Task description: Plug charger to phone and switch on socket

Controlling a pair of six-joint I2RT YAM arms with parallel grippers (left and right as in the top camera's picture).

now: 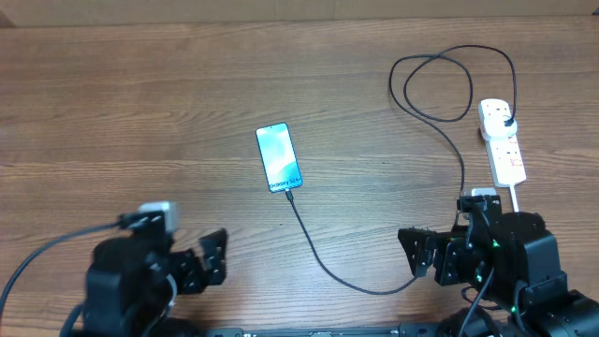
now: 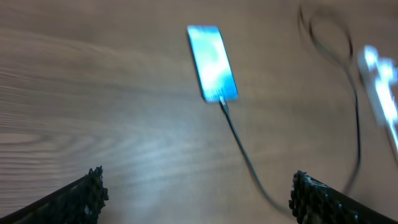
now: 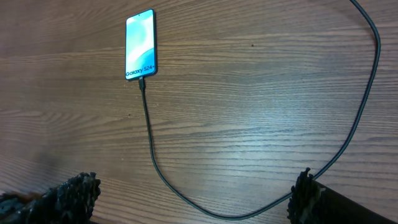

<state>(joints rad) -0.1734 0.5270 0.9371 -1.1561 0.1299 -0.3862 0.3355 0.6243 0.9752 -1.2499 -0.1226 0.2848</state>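
The phone (image 1: 279, 157) lies flat mid-table with a lit blue-white screen; it also shows in the left wrist view (image 2: 212, 63) and the right wrist view (image 3: 140, 44). The charger cable (image 1: 323, 260) has its tip in the phone's bottom edge, curves down, right, then loops up to its black plug in the white socket strip (image 1: 503, 140). It also shows in the left wrist view (image 2: 242, 149) and the right wrist view (image 3: 152, 149). My left gripper (image 1: 217, 257) is open and empty near the front left. My right gripper (image 1: 421, 253) is open and empty; the cable runs between its fingers' span (image 3: 193, 196).
The socket's thick white cord (image 1: 517, 198) runs down toward my right arm. The wooden table (image 1: 140, 122) stretches bare to the left. The socket appears blurred at the right edge of the left wrist view (image 2: 380, 81).
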